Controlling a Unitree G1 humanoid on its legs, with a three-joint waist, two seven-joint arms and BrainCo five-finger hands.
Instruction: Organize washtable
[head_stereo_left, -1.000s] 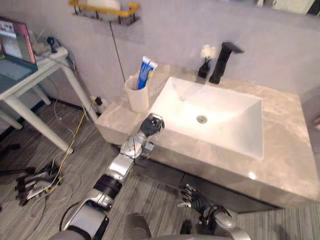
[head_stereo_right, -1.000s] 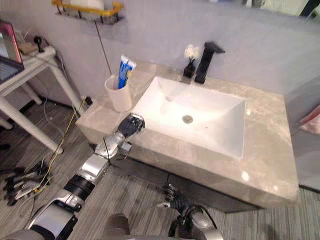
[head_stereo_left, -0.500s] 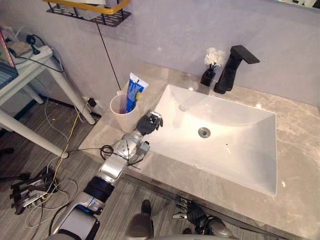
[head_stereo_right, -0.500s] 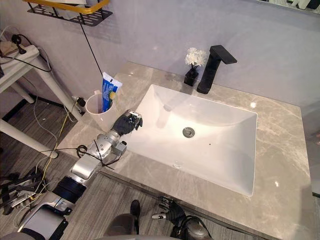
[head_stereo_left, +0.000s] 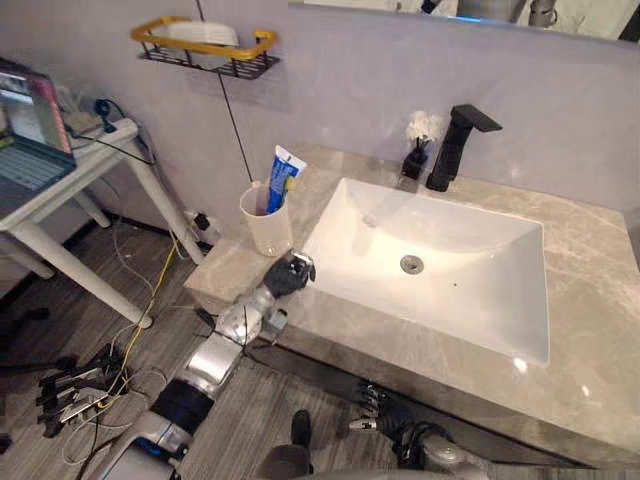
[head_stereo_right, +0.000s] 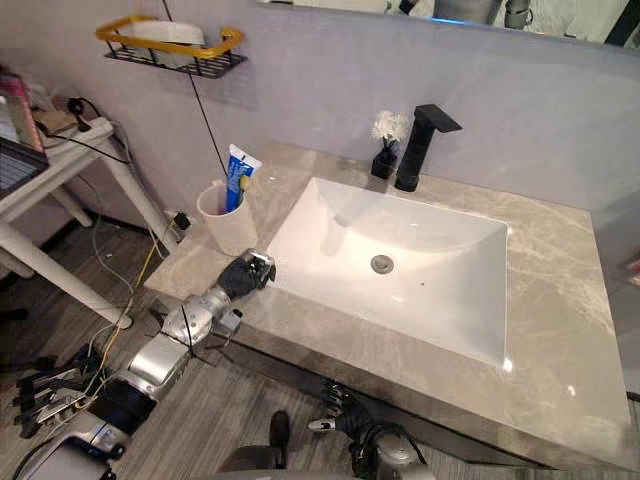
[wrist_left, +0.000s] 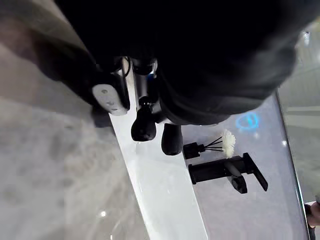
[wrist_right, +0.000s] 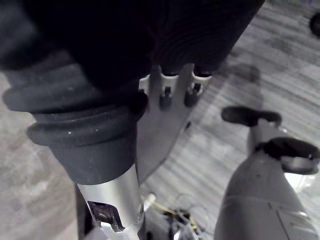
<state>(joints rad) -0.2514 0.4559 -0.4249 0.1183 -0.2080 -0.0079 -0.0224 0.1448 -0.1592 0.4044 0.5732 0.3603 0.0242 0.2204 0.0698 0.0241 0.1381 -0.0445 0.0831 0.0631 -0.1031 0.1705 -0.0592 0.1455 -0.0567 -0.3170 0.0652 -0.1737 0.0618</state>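
A white cup (head_stereo_left: 268, 222) holding a blue toothpaste tube (head_stereo_left: 286, 172) and a toothbrush stands on the marble counter (head_stereo_left: 590, 330), left of the white sink (head_stereo_left: 465, 265). My left hand (head_stereo_left: 288, 274) rests on the counter just in front of the cup, at the sink's left rim. Its fingers (wrist_left: 144, 127) are curled and hold nothing. A black faucet (head_stereo_left: 456, 144) and a small black vase of white flowers (head_stereo_left: 418, 142) stand behind the sink. My right hand (head_stereo_left: 374, 408) hangs below the counter's front edge with its fingers (wrist_right: 165, 95) straight.
A yellow-rimmed wire shelf (head_stereo_left: 205, 45) hangs on the wall above the cup. A white side table (head_stereo_left: 75, 165) with a laptop stands to the left, with cables on the floor under it. The counter's right side is bare marble.
The camera has shifted. My left hand has drawn back a little from beside the cup toward the counter's front edge. The right hand still hangs low.
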